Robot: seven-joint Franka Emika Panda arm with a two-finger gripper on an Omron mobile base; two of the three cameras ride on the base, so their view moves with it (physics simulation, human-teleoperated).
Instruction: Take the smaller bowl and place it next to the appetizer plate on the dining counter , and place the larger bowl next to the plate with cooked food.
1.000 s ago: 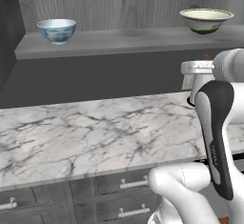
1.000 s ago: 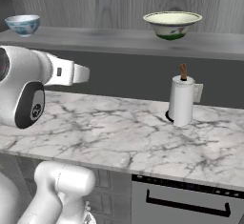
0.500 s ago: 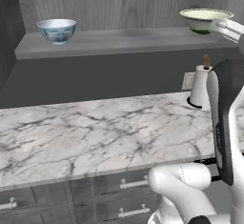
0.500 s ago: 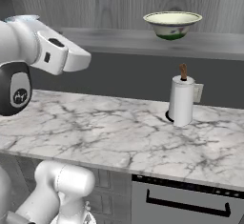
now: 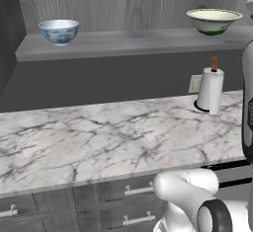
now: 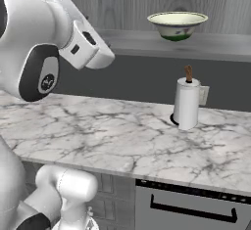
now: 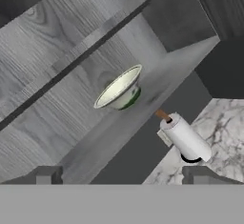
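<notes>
**Both bowls on the shelf, nothing moved yet**

The marble counter (image 5: 113,137) carries a paper-towel roll (image 5: 210,90) (upright, near the wall). Above it, the shelf (image 5: 128,41) holds the larger bowl (image 5: 213,20) at its right end and the smaller bowl (image 5: 59,30) at its left. The gripper (image 7: 121,173), jaws spread and holding nothing, faces the larger bowl. Both placements remain.

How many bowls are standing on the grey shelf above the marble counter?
2. The smaller bowl stands near the shelf's left end; the larger bowl stands toward its right end, above the paper towel roll.
</notes>
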